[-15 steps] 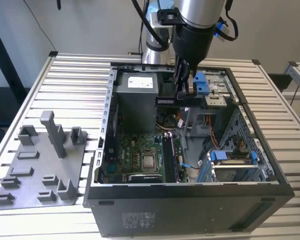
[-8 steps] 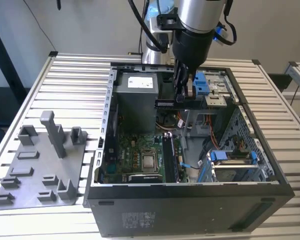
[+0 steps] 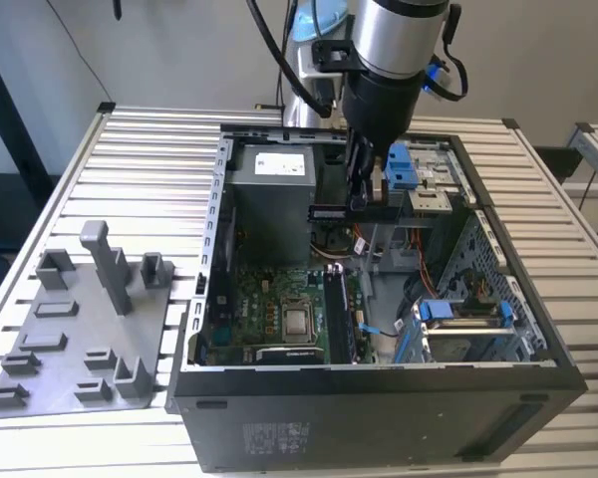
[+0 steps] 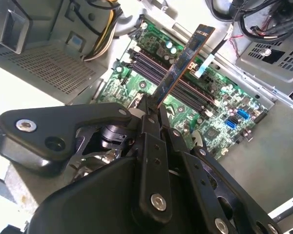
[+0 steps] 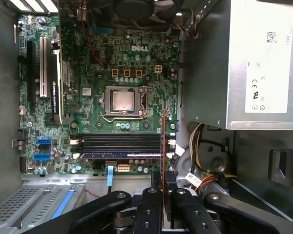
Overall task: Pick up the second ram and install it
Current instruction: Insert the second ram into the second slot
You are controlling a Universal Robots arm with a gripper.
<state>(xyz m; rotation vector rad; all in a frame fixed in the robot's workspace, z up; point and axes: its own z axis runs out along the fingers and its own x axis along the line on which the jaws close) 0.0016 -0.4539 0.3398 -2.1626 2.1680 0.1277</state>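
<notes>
My gripper hangs inside the open computer case, shut on the second ram, a thin dark board held level above the motherboard. In the second wrist view the ram sticks out from between the gripper fingers, over the memory slots. Seen edge-on in the first wrist view, the ram is a thin line running from the gripper across the memory slots. Another memory stick sits in one slot.
The grey power supply stands just at the exterior view's left of the gripper, with cables below it. A drive cage with blue clips fills the case's right side. A grey plastic tray lies on the slatted table, left of the case.
</notes>
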